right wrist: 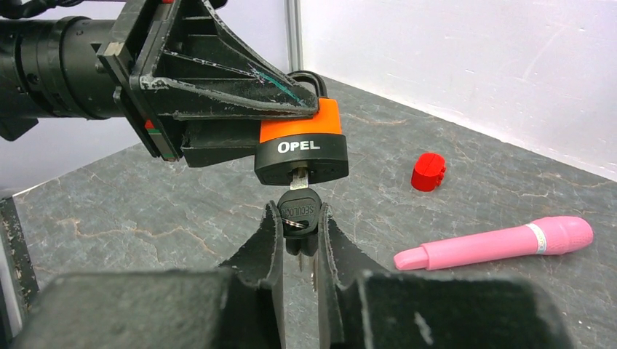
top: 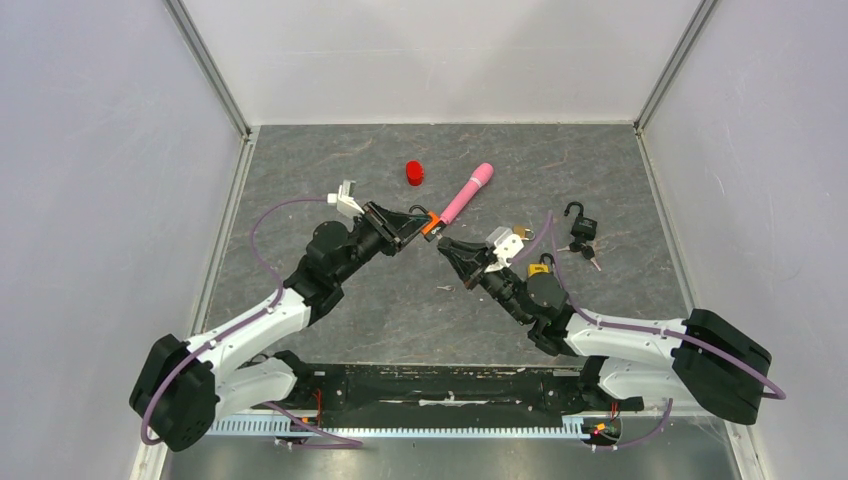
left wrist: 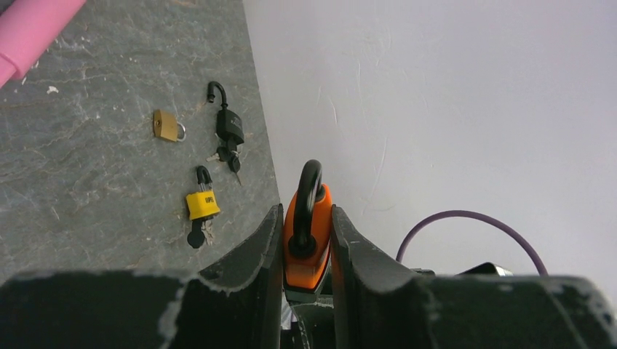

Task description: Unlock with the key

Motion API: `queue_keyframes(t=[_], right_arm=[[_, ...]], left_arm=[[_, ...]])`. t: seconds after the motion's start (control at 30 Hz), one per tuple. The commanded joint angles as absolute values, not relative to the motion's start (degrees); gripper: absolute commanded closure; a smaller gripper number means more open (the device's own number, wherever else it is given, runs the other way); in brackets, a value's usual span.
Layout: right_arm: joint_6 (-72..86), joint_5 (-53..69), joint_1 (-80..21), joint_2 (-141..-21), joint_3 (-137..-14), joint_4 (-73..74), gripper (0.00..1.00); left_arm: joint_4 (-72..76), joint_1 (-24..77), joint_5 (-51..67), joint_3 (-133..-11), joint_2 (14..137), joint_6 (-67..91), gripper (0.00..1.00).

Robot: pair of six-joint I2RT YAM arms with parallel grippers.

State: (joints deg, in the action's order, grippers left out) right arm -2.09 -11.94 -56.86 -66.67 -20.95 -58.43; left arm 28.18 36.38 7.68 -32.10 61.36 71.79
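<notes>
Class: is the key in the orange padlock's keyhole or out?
In. The key is plugged into the orange padlock from below, its head pinched by the right gripper.

Padlocks, four: orange padlock (left wrist: 308,240), black padlock (left wrist: 230,127), yellow padlock (left wrist: 202,204), brass padlock (left wrist: 166,125). One pink cylinder (top: 467,192), one red cap (top: 414,173) and two robot arms, left arm (top: 262,322) and right arm (top: 625,338). One key (right wrist: 299,209) sits in the orange padlock; the loose keys (left wrist: 227,157) by the black and yellow padlocks lie on the table.
</notes>
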Motion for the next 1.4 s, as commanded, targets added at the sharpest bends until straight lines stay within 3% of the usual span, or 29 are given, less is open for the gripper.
queue_keyframes(t=[0.0, 0.27, 0.47, 0.97, 1.37], right_arm=[[-1.2, -12.3, -56.5, -66.5, -24.1, -60.1, 1.00], [13.5, -2.2, -49.0, -65.7, -22.9, -65.5, 1.00], [20.6, 7.6, -43.8, -66.3, -23.2, -70.7, 1.00], [22.5, 14.4, -40.0, -69.5, -27.7, -69.1, 0.99], [13.8, 9.2, -40.6, -68.5, -26.9, -57.6, 1.00]], left_arm=[[35.0, 41.0, 12.9, -34.6, 62.1, 67.9, 0.98], [47.8, 43.5, 19.0, -31.4, 65.0, 66.0, 0.98], [49.4, 45.5, 22.9, -32.4, 66.3, 63.1, 0.98], [50.1, 46.4, 25.6, -34.2, 69.7, 63.7, 0.98], [31.4, 46.5, 16.1, -37.4, 66.1, 59.5, 0.98]])
